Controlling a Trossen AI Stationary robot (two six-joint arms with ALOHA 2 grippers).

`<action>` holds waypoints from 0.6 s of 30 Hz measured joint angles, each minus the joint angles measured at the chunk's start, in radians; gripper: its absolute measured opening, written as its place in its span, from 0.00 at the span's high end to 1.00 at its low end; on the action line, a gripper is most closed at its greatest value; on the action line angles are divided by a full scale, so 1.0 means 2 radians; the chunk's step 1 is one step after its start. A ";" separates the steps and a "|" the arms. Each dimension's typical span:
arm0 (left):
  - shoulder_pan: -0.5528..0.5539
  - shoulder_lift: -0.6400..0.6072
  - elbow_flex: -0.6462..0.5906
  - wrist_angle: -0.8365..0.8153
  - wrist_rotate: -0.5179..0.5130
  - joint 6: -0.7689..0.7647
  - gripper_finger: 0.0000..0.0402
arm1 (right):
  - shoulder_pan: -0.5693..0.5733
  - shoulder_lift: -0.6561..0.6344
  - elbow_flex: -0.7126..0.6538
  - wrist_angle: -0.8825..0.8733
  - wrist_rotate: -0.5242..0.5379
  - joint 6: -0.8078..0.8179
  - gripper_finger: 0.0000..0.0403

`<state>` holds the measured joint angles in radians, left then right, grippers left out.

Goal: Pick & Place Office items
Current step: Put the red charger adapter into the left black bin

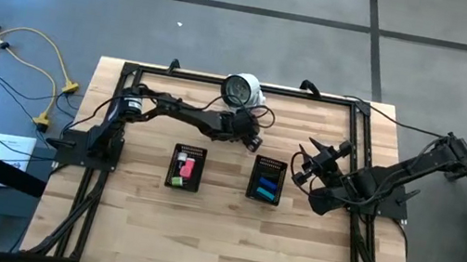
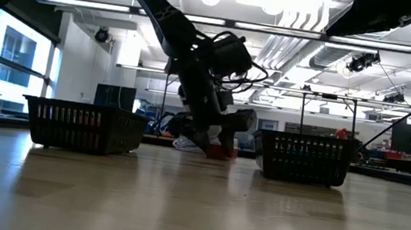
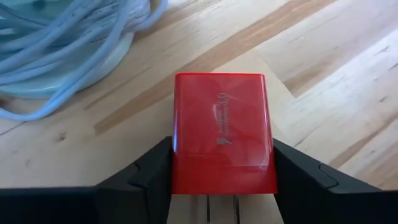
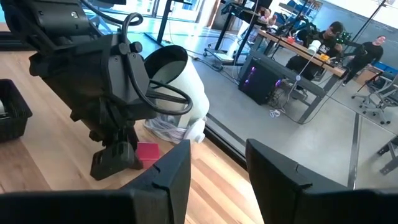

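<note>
A small red piece point(image 3: 221, 134) lies at the far middle of the table, beside the white round object point(image 1: 242, 90). It also shows in the low view point(image 2: 220, 152) and the right wrist view point(image 4: 148, 154). My left gripper point(image 1: 253, 140) is down at the table top and shut on it. My right gripper point(image 1: 308, 166) is open and empty, to the right of the right tray. The left black mesh tray point(image 1: 186, 167) holds pink, green and white pieces. The right black mesh tray point(image 1: 268, 181) holds blue and teal pieces. My left gripper pinches the red piece by its two opposite side faces point(image 3: 177, 165) between its two fingers point(image 3: 146, 177), at the end nearer the wrist. The fingers slant down toward the table. The piece sits low at the table top point(image 2: 220, 152); whether it rests on the wood, I cannot tell.
The white round object with a coil of pale cable point(image 3: 62, 50) stands just beyond the red piece. The black frame rail point(image 1: 241, 82) runs along the table's far edge. Bare wood point(image 1: 216, 241) lies in front of the trays. People sit at desks in the room beyond point(image 4: 336, 37).
</note>
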<state>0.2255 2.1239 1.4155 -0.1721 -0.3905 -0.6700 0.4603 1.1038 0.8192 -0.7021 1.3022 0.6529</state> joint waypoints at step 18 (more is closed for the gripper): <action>-0.025 -0.041 -0.001 -0.004 0.016 0.064 0.50 | 0.000 0.000 0.000 0.000 -0.004 0.000 0.65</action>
<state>0.1763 2.0415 1.4136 -0.1795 -0.3588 -0.5425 0.4603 1.1038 0.8196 -0.7028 1.2947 0.6533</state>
